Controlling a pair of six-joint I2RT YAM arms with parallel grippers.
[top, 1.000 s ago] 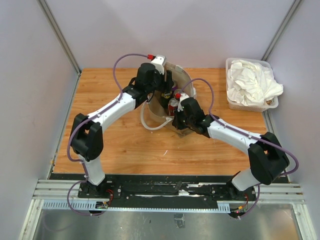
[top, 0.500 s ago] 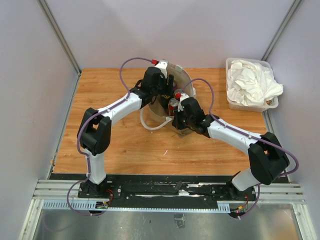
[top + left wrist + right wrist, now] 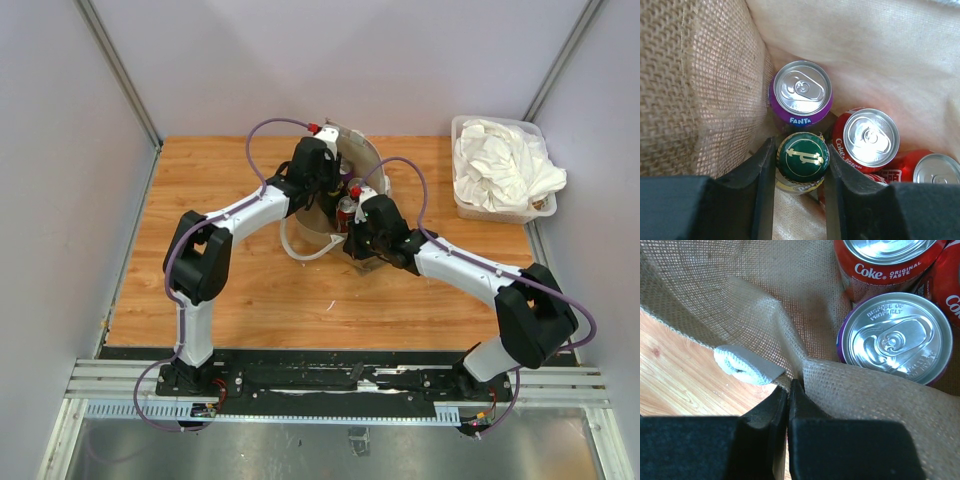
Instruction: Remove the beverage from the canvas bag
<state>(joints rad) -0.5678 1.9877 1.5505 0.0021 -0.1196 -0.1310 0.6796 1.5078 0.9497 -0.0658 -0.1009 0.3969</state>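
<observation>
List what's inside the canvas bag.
Inside the canvas bag: a purple Fanta can, a red Coke can, a second red can, and a green-capped bottle gripped by the left end effector. The bag's floor and anything beneath them are covered.

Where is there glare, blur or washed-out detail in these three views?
Left wrist: sharp on the bottle cap, glare whitens the Coke can lid, the bag lining is washed out. Right wrist: burlap weave crisp, sheen on the purple can, the dark right gripper shows no detail. Top external: even, soft light, no blur.
</observation>
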